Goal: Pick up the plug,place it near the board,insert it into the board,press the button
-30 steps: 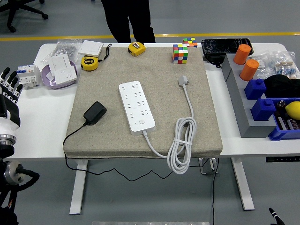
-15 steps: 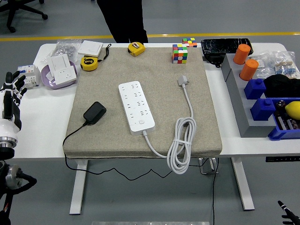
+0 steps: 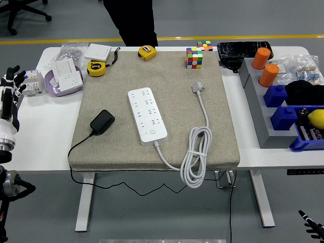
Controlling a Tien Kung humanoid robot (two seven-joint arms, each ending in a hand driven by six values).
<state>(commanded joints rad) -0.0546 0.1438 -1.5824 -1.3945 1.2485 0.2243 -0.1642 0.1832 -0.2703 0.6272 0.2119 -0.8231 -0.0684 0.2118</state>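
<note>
Nothing is picked up yet: your left hand [image 3: 9, 96] hovers at the table's left edge, fingers spread and empty.
Reach right for the black plug adapter [image 3: 102, 121] near the mat's left edge, beside the white power strip [image 3: 147, 115]; the blue bins [image 3: 305, 132] hold a yellow ball.

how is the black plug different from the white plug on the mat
The black plug is a chunky adapter left of the power strip; the white plug is small, flat, right of it. Black plug's cord is thin and black; white plug's is thick, white, coiled. Both lie unplugged on the mat.
</note>
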